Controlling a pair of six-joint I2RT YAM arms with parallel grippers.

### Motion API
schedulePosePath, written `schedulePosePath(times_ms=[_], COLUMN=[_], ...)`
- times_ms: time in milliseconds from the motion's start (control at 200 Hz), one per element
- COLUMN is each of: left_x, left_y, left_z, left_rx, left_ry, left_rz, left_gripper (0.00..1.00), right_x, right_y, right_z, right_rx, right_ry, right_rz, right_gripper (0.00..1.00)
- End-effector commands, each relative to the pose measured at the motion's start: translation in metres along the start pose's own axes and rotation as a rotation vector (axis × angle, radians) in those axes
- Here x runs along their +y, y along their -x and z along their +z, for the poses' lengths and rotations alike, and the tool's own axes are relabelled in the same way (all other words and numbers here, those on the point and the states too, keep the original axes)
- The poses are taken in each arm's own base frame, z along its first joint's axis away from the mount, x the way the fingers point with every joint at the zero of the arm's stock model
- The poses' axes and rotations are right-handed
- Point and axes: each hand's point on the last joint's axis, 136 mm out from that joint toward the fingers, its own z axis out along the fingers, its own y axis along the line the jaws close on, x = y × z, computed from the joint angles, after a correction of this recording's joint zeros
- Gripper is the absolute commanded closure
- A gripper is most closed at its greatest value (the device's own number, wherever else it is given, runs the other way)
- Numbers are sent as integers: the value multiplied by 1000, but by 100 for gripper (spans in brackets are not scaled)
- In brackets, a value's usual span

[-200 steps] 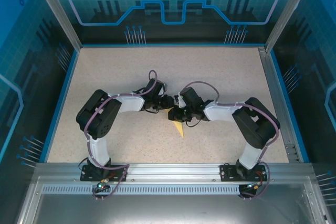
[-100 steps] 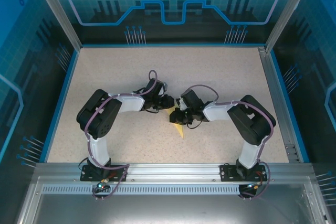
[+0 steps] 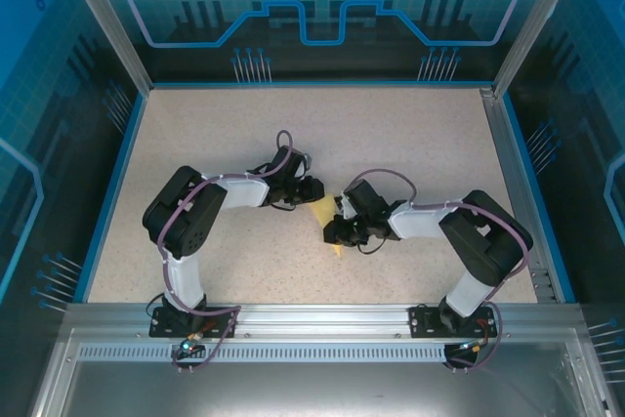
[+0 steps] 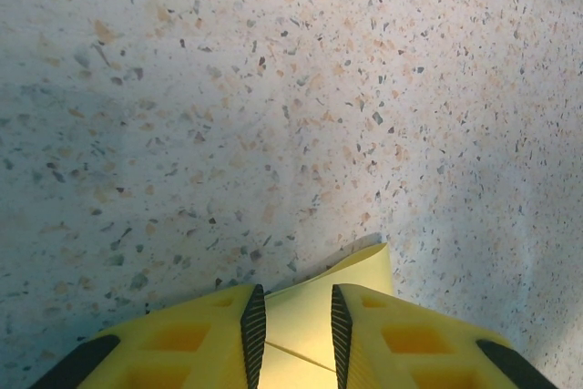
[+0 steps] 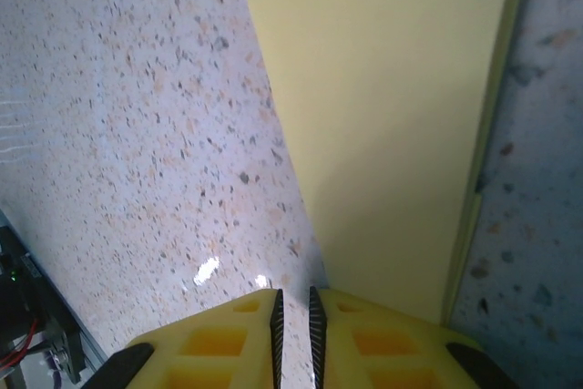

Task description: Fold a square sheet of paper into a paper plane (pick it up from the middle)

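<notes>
- The folded yellow paper (image 3: 322,210) is lying on the speckled table (image 3: 215,134) near its middle, between the two hands. It is showing as a narrow wedge with its tip toward the near edge.
- The left hand (image 4: 296,296) is sitting at the far end of the paper, fingers a little apart and straddling a layered corner. A fold line is showing in the gap. Judgement: it is pinning the sheet flat as an anchor, not pinching it.
- The right hand (image 5: 293,296) is lying low at the near end, fingers almost together with a slim gap. The paper's long left edge is running down to the right-hand finger's tip. I cannot tell whether it is touching the edge.
- Judgement: one end is being anchored so the other can be worked along the crease.
- Edges: in the right wrist view a thin darker strip is showing along the paper's right edge, likely a lower layer not quite flush.
- Room: bare table is stretching far, left and right. The aluminium rail (image 3: 312,314) is bounding the near side. The hands are crowding close, so the wrists risk touching.
</notes>
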Motion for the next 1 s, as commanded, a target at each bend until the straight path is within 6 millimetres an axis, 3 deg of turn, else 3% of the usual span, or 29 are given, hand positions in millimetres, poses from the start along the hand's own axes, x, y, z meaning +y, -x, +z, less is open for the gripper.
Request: schedulePosePath(times_ms=[0,280,425,685,845,995], left_x=[42,37,28,-9,-20,-22], left_y=[-35,-31,-27,2,26,27], left_z=[13,13,10,-19,-53,-84], left_rx=[106,98,95,42,-39,-96], left_ry=[119,108,80,41,174,356], left_rz=[-68,-63,-63,-3,26,54], left_gripper=[70,70,69,60,38,27], right_x=[-34,-45,-44,-51,-54,-58], right_y=[-52,-81,-77,-25,10,37], right_z=[-1,-21,-36,-79,-90,-99], right_rx=[133,145,95,-124,-218,-270], right_ry=[-118,-98,-104,-199,-145,-113], right_rz=[32,24,-3,-24,45,105], right_gripper=[81,80,79,64,61,60])
